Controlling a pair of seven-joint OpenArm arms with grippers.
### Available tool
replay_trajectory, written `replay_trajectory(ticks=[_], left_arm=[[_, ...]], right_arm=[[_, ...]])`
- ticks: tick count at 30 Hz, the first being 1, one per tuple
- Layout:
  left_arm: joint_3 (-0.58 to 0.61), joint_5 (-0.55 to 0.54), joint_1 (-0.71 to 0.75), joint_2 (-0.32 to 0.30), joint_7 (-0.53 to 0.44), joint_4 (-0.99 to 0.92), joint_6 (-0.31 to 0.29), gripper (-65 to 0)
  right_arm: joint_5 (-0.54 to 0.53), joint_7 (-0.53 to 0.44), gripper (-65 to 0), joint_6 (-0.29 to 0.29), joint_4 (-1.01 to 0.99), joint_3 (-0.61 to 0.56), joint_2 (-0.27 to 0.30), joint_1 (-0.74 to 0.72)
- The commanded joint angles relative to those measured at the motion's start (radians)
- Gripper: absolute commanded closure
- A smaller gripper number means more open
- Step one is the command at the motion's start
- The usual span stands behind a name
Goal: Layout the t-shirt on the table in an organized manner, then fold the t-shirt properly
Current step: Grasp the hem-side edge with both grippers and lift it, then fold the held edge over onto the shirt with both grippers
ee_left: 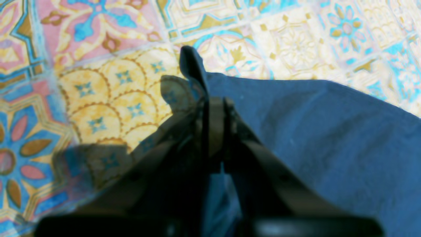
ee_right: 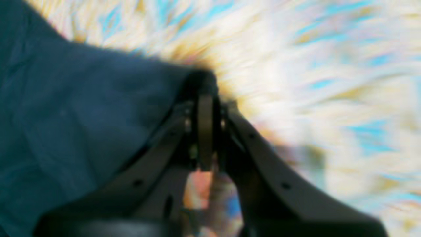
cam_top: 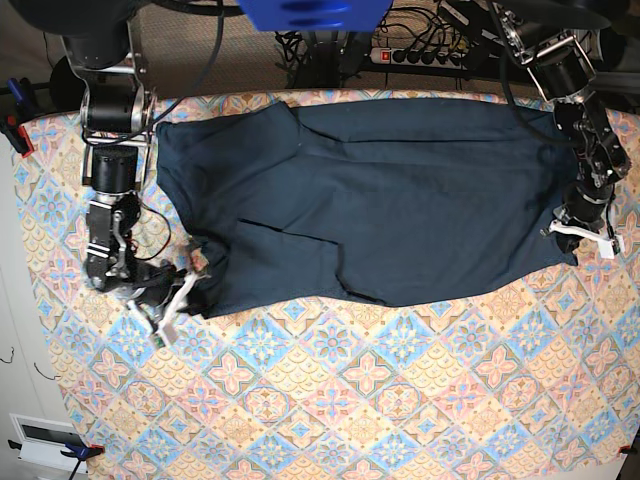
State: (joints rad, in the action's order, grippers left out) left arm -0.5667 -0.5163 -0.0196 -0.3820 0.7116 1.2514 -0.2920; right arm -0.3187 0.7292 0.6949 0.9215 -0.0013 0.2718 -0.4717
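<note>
The dark navy t-shirt [cam_top: 380, 200] lies spread across the far half of the patterned table [cam_top: 350, 400], one part folded over at its left end. My left gripper [cam_top: 578, 236] is at the shirt's right edge. In the left wrist view this gripper [ee_left: 212, 102] is shut on the t-shirt [ee_left: 329, 138], and a small tip of cloth pokes up past the fingers. My right gripper [cam_top: 193, 287] sits at the shirt's near-left corner. The right wrist view is blurred, but its gripper [ee_right: 205, 95] is shut on the edge of the t-shirt [ee_right: 82, 115].
Cables and a power strip [cam_top: 430, 52] lie behind the table's far edge. My right gripper holds the cloth at the left edge. A white box [cam_top: 45, 440] sits off the near-left corner. Patterned tabletop stretches in front of the shirt.
</note>
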Motion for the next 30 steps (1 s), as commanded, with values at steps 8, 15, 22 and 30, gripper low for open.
replay_trajectory(ticks=[8, 15, 22, 30], left_arm=[[-0.003, -0.087, -0.013, -0.025, -0.023, 0.027, -0.006, 0.0], [-0.003, -0.16, 0.04, -0.041, -0.023, 0.1, -0.006, 0.0], [-0.003, -0.213, 0.105, -0.041, -0.023, 0.196, -0.006, 0.0], [-0.003, -0.209, 0.145, -0.042, -0.023, 0.196, -0.006, 0.0]], right_arm=[[-0.021, 0.053, -0.6, 0.003, 0.123, 0.168, 0.011, -0.031], [-0.021, 0.085, -0.5, 0.003, 0.21, 0.203, 0.054, -0.026], [-0.106, 0.103, -0.5, 0.003, 0.293, 0.203, 0.062, 0.069], [-0.162, 0.135, -0.5, 0.003, 0.439, 0.203, 0.094, 0.216]])
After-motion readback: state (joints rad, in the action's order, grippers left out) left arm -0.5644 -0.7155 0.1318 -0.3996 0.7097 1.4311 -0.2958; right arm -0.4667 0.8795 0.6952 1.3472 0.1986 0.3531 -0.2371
